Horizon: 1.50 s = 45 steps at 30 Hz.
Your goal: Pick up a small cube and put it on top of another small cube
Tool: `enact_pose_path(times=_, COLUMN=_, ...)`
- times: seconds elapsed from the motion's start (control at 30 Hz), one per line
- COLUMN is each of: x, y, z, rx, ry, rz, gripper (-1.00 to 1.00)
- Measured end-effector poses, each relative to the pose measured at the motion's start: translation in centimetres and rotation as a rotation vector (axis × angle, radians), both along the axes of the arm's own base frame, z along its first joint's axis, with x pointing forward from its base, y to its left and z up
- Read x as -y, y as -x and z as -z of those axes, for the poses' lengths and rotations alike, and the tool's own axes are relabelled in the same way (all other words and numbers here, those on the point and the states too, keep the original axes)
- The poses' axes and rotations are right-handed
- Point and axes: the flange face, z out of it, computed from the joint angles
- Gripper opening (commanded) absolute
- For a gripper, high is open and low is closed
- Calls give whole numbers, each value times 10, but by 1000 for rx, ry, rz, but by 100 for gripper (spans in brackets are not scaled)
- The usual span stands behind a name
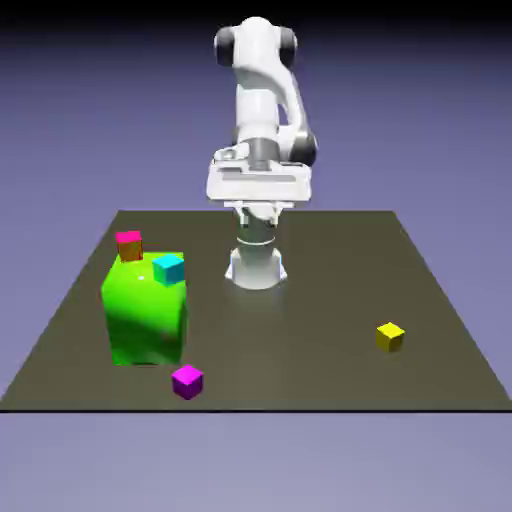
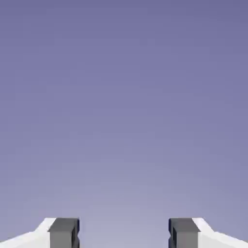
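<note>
Several small cubes lie on the dark table (image 1: 300,350). A magenta cube (image 1: 187,381) sits near the front edge and a yellow cube (image 1: 390,336) on the exterior view's right. A cyan cube (image 1: 168,267) rests on top of a large green block (image 1: 145,315). At the back left of the block's top sits a pink cube (image 1: 129,238) with an orange-looking side (image 1: 131,253). My gripper (image 1: 258,200) hangs high above the table's far side, well away from every cube. In the hand view the gripper (image 2: 124,233) is open, with only backdrop between its fingertips (image 2: 64,233).
The white arm's base (image 1: 256,268) stands on the table's far half, just to the exterior view's right of the green block. The hand view shows no table and no cube.
</note>
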Motion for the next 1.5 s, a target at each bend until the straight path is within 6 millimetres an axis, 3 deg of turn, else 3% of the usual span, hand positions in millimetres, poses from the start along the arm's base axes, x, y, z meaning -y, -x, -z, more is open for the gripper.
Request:
enact_pose_path(times=0.3, x=56, y=-73, z=62, rx=-360, ry=-145, rz=190, gripper=0)
enact_pose_path(times=0.6, x=115, y=-120, z=145, rx=-704, ry=-272, rz=381, gripper=0)
enact_pose_path(times=1.0, x=185, y=-142, z=271, rx=-1130, ry=-404, rz=619, gripper=0)
enact_pose_path(times=1.1, x=177, y=-129, z=328, rx=-1145, ry=-408, rz=626, gripper=0)
enact_pose_path(times=1.13, x=174, y=-125, z=340, rx=-1145, ry=-408, rz=627, gripper=-100)
enact_pose_path(times=1.2, x=174, y=-125, z=340, rx=-1144, ry=-409, rz=627, gripper=-100)
enact_pose_path(times=1.3, x=187, y=-141, z=280, rx=-1144, ry=-411, rz=626, gripper=-100)
enact_pose_path(times=1.43, x=166, y=-154, z=215, rx=-1041, ry=-423, rz=567, gripper=-100)
enact_pose_path(times=1.5, x=168, y=-149, z=183, rx=-1029, ry=-421, rz=551, gripper=-100)
